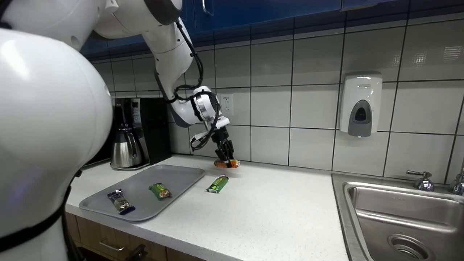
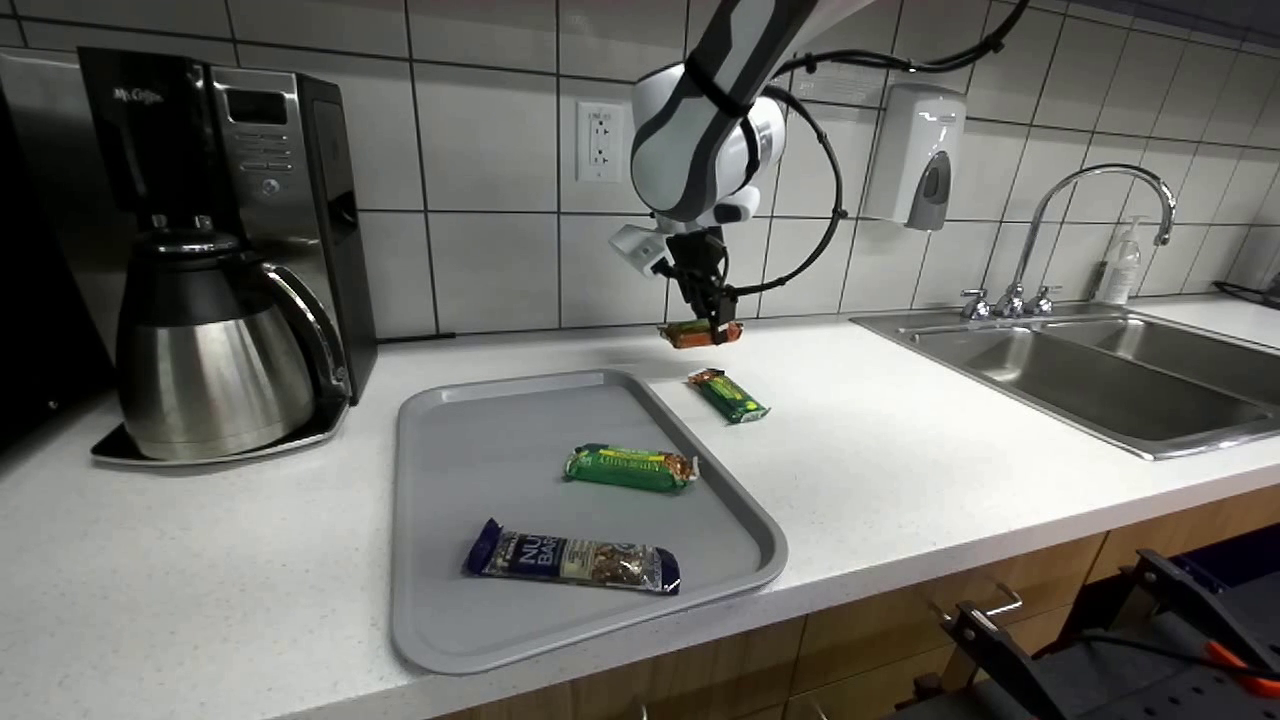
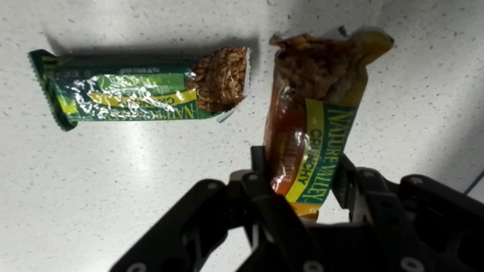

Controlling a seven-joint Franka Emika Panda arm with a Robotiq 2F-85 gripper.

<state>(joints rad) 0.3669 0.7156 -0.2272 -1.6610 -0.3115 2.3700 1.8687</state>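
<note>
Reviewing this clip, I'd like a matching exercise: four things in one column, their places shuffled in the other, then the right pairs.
Things
1. orange-wrapped bar
2. nut bar
3. steel carafe
4. white dispenser

Places
A. flat on the gray tray
B. mounted on the tiled wall
C. gripped by the tool
D. seated in the coffee maker

Pairs: 1-C, 2-A, 3-D, 4-B

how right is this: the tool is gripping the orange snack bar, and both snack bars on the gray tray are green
Not both: on the gray tray lie one green bar and one dark blue bar, as both exterior views show. The tool does grip the orange bar.
</note>
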